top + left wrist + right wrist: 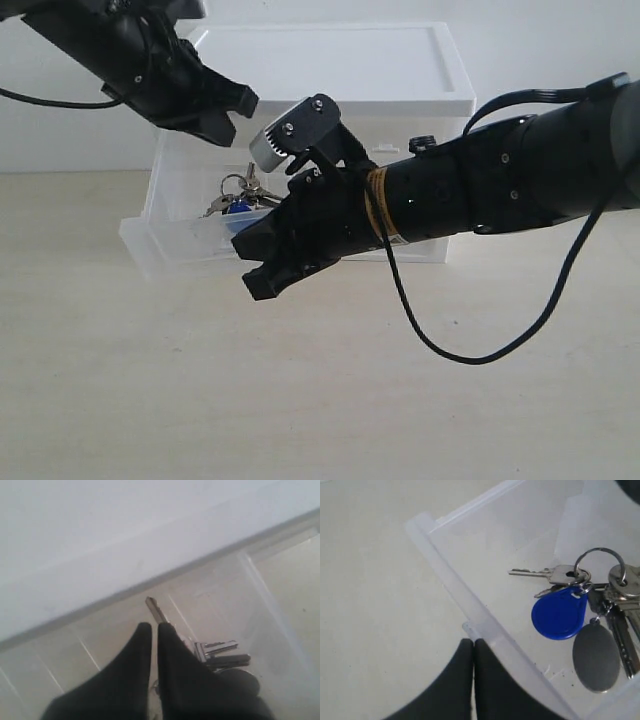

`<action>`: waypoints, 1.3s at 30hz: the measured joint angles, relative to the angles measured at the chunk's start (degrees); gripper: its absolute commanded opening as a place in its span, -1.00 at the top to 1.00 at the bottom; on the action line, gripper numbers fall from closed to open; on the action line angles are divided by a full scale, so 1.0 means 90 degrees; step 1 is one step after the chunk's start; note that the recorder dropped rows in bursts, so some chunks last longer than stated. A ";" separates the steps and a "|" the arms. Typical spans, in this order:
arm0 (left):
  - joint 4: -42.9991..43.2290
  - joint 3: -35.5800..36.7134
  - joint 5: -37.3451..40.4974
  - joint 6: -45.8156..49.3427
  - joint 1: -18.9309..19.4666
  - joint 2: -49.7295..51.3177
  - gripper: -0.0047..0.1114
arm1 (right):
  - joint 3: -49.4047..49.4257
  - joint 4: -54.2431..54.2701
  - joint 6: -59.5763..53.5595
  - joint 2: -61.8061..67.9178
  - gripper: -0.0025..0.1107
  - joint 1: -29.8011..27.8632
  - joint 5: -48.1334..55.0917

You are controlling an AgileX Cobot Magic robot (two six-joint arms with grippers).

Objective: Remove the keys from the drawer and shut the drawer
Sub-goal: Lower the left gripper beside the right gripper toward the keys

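The drawer (150,242) stands pulled out of the clear plastic unit. The keys (240,195) lie inside it: silver keys on a ring with a blue oval tag (560,614) and a grey fob (595,656). My left gripper (238,115) hangs shut just above the keys (220,652), and one key blade pokes out past its fingertips (145,630). No grip on the keys shows. My right gripper (262,285) is shut and holds nothing. It sits low at the drawer's front wall (455,587), tips next to the small tab handle (468,627).
The drawer unit has a white lid (330,60) and stands against a white wall. It rests on a pale tabletop (300,400). A black cable (440,345) loops down from my right arm over the table in front of the unit.
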 measured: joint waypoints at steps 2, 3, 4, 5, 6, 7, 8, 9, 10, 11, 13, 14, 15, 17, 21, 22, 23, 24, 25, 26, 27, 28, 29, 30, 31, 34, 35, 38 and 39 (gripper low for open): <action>-0.0080 0.0000 0.0153 0.0014 0.0000 -0.0082 0.83 | 0.0000 0.0010 0.0000 0.0000 0.96 0.0000 0.0000; -0.0112 0.0000 0.0289 0.0095 0.0000 -0.0097 0.77 | 0.0000 0.0010 0.0000 0.0000 0.96 0.0000 0.0000; -0.0130 0.0000 0.0405 0.0194 0.0000 -0.0097 0.69 | 0.0000 0.0010 0.0000 0.0000 0.96 0.0000 0.0000; -0.0146 0.0000 0.0531 0.0358 0.0000 -0.0074 0.61 | 0.0000 0.0010 0.0000 0.0000 0.96 0.0000 0.0000; -0.0146 0.0000 0.0611 0.0491 0.0000 -0.0026 0.49 | 0.0000 0.0010 0.0000 0.0000 0.96 0.0000 0.0000; -0.0161 0.0000 0.0653 0.0641 0.0000 0.0023 0.36 | 0.0000 0.0010 -0.0011 0.0000 0.96 0.0000 0.0000; -0.0159 0.0000 0.0667 0.0750 0.0000 0.0075 0.25 | 0.0000 0.0010 -0.0011 0.0000 0.96 0.0000 0.0000; -0.0159 0.0000 0.0667 0.0838 0.0000 0.0149 0.14 | 0.0000 0.0010 -0.0011 0.0000 0.96 0.0000 0.0000; -0.0159 0.0000 0.0643 0.0937 0.0000 0.0210 0.07 | 0.0000 0.0015 -0.0011 0.0000 0.96 0.0000 0.0000; -0.0159 0.0000 0.0618 0.1045 0.0000 0.0264 0.05 | 0.0000 0.0015 -0.0011 0.0000 0.96 0.0000 0.0000; -0.0171 0.0000 0.0578 0.1218 0.0000 0.0360 0.07 | 0.0000 0.0015 -0.0011 0.0000 0.96 0.0000 0.0000; -0.0189 0.0000 0.0550 0.1257 0.0000 0.0380 0.10 | 0.0000 0.0015 -0.0011 0.0000 0.96 0.0000 0.0000; -0.0186 0.0000 0.0524 0.1284 0.0000 0.0406 0.16 | 0.0000 0.0015 -0.0011 0.0000 0.96 0.0000 0.0000; -0.0237 0.0000 0.0478 0.1354 0.0000 0.0459 0.31 | 0.0000 0.0015 -0.0011 0.0000 0.96 0.0000 0.0000; -0.0303 0.0000 0.0435 0.1396 0.0000 0.0623 0.73 | 0.0000 0.0002 -0.0011 0.0000 0.96 0.0000 -0.0013; -0.0329 0.0000 0.0424 0.1408 0.0000 0.0639 0.84 | 0.0000 -0.0007 -0.0011 0.0000 0.96 0.0000 -0.0013; -0.0329 0.0000 0.0424 0.1408 0.0000 0.0639 0.84 | 0.0000 -0.0012 -0.0011 0.0000 0.96 0.0000 -0.0013; -0.0329 0.0000 0.0424 0.1424 0.0000 0.0639 0.84 | 0.0000 -0.0022 -0.0011 0.0000 0.96 0.0000 -0.0013; -0.0329 0.0000 0.0424 0.1424 0.0000 0.0639 0.84 | 0.0000 -0.0022 -0.0011 0.0000 0.96 0.0000 -0.0013; -0.0329 0.0000 0.0424 0.1424 0.0000 0.0639 0.84 | 0.0000 -0.0022 -0.0011 0.0000 0.96 0.0000 -0.0013; -0.0329 0.0000 0.0438 0.1424 0.0000 0.0639 0.84 | 0.0000 -0.0022 -0.0011 0.0000 0.96 0.0000 -0.0013; -0.0341 0.0000 0.0438 0.1424 0.0000 0.0639 0.84 | 0.0000 -0.0022 -0.0023 0.0000 0.96 0.0000 -0.0013; -0.0341 0.0000 0.0438 0.1424 0.0000 0.0639 0.84 | 0.0000 -0.0022 -0.0025 0.0000 0.96 0.0000 -0.0013; -0.0341 0.0000 0.0438 0.1424 0.0000 0.0639 0.84 | 0.0000 -0.0022 -0.0025 0.0000 0.96 0.0000 -0.0013; -0.0341 0.0000 0.0438 0.1424 0.0000 0.0625 0.84 | 0.0000 -0.0022 -0.0025 0.0000 0.96 0.0000 -0.0013; -0.0341 0.0000 0.0438 0.1400 0.0000 0.0566 0.84 | 0.0000 -0.0022 -0.0035 0.0000 0.96 0.0000 -0.0013; -0.0341 0.0000 0.0438 0.1400 0.0000 0.0540 0.84 | 0.0000 -0.0022 -0.0035 0.0000 0.96 0.0000 -0.0013; -0.0307 0.0000 0.0438 0.1388 0.0000 0.0370 0.84 | 0.0000 -0.0010 -0.0039 0.0000 0.96 0.0000 -0.0002; -0.0307 0.0000 0.0413 0.1388 0.0000 0.0310 0.84 | 0.0000 -0.0010 -0.0050 0.0000 0.96 0.0000 -0.0002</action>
